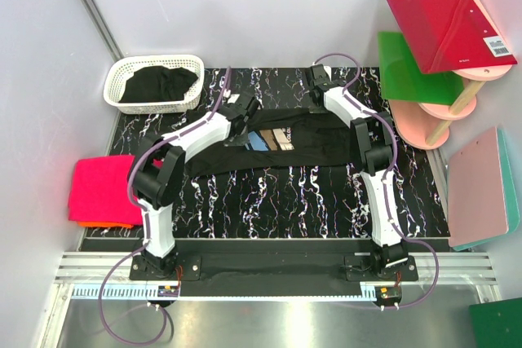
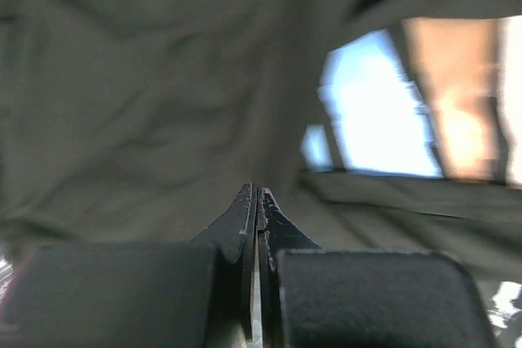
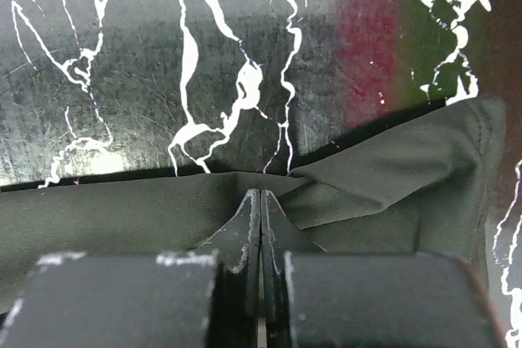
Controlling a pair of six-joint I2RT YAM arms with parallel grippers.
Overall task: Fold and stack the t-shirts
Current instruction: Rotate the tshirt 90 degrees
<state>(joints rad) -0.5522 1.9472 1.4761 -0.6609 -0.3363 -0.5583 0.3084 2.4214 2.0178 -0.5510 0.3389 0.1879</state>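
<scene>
Top external, shirt: the printed t-shirt [image 1: 285, 143] lies as a long crumpled band across the middle of the desk [image 1: 269, 201], between the two arms.
Top external, arms: the left arm is bent sharply at the elbow and reaches forward and inward, with the left pincer [image 1: 249, 112] at the band's upper left edge. The right arm rises, then leans inward, with the right pincer [image 1: 316, 97] at the upper right edge.
Top external, other shirts: a black t-shirt [image 1: 159, 83] sits in the basket [image 1: 114, 87]. A folded pink t-shirt [image 1: 102, 189] lies on an orange t-shirt [image 1: 110, 223] at the desk's left side.
Left wrist, pincer: closed tight with its tips against black cloth, just left of the blue and tan print [image 2: 375, 112]. Blur hides whether any cloth is caught.
Right wrist, pincer: closed on the shirt's edge, which puckers up to the tips. Bare desk lies beyond.
Step in hand: probably spreading the shirt flat before the first fold.
Doing it well: draw both edges apart evenly, keep the cloth low, and confirm the left grip first, or that side may slip free.
</scene>
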